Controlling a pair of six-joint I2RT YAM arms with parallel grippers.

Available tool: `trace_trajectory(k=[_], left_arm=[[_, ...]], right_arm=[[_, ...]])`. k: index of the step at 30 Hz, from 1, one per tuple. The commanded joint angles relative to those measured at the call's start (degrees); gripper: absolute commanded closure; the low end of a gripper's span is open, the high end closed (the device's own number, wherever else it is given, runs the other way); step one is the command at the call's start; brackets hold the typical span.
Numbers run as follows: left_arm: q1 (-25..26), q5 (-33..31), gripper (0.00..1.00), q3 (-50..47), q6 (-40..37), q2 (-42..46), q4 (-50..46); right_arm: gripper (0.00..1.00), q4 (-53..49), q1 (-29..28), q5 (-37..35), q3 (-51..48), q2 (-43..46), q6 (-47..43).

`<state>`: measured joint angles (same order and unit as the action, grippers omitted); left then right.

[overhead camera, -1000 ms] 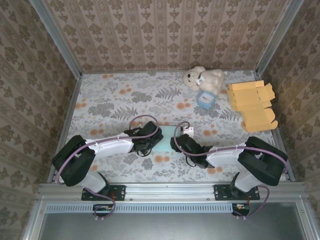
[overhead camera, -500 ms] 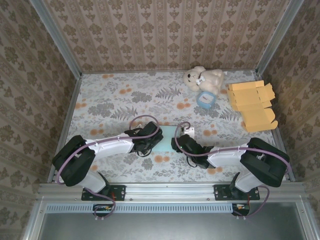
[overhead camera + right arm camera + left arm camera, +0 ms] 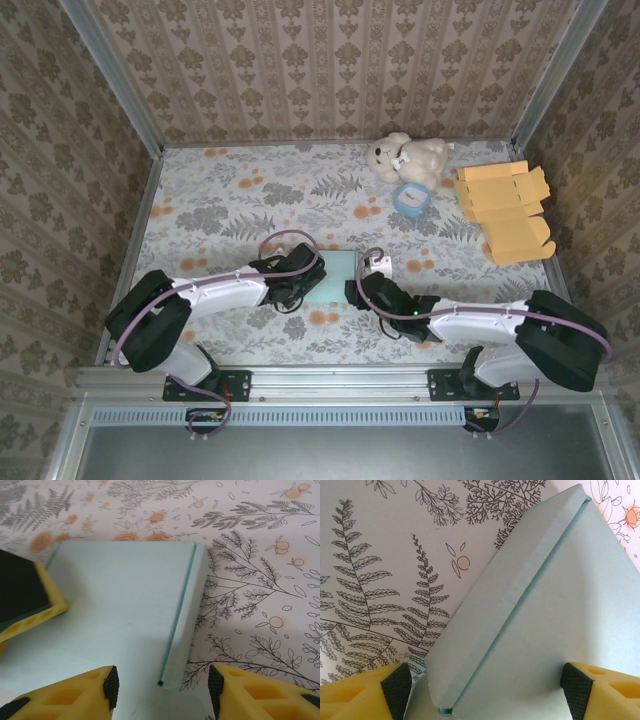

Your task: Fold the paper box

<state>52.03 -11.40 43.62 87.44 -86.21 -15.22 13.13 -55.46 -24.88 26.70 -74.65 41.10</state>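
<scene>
The paper box [image 3: 337,268] is a pale blue-green flat box lying on the flowered table between my two arms. My left gripper [image 3: 310,280] stands open at the box's left side. In the left wrist view its pads straddle a folded-over side wall of the box [image 3: 485,630], with the left gripper [image 3: 486,692] gripping nothing. My right gripper [image 3: 363,291] is open at the box's right side. In the right wrist view the right gripper [image 3: 163,687] has the box's [image 3: 115,595] raised right edge between its fingers, touching neither. The left finger [image 3: 25,600] hangs over the box there.
A teddy bear [image 3: 405,157] and a small blue round thing [image 3: 410,198] sit at the back right. A stack of orange flat cartons [image 3: 505,205] lies by the right wall. A small white part [image 3: 378,264] sits on the right gripper. Walls close in three sides.
My right arm has stretched out farther right, and its gripper has moved slightly toward the near edge over the box. The left arm and the box stay put.
</scene>
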Motion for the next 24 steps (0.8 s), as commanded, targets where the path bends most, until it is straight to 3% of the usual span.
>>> trace_trajectory(k=[1,24], left_arm=[[-0.61,-1.47,0.19,-0.21,0.25,-2.77,-6.10],[-0.70,-1.08,0.19,0.84,-0.45,-4.27,-6.95]], right_arm=[[0.47,-3.24,-1.08,-0.74,-1.96,2.71,-0.11],[0.50,5.51,-1.71,8.56,-2.77,-2.96,0.95]])
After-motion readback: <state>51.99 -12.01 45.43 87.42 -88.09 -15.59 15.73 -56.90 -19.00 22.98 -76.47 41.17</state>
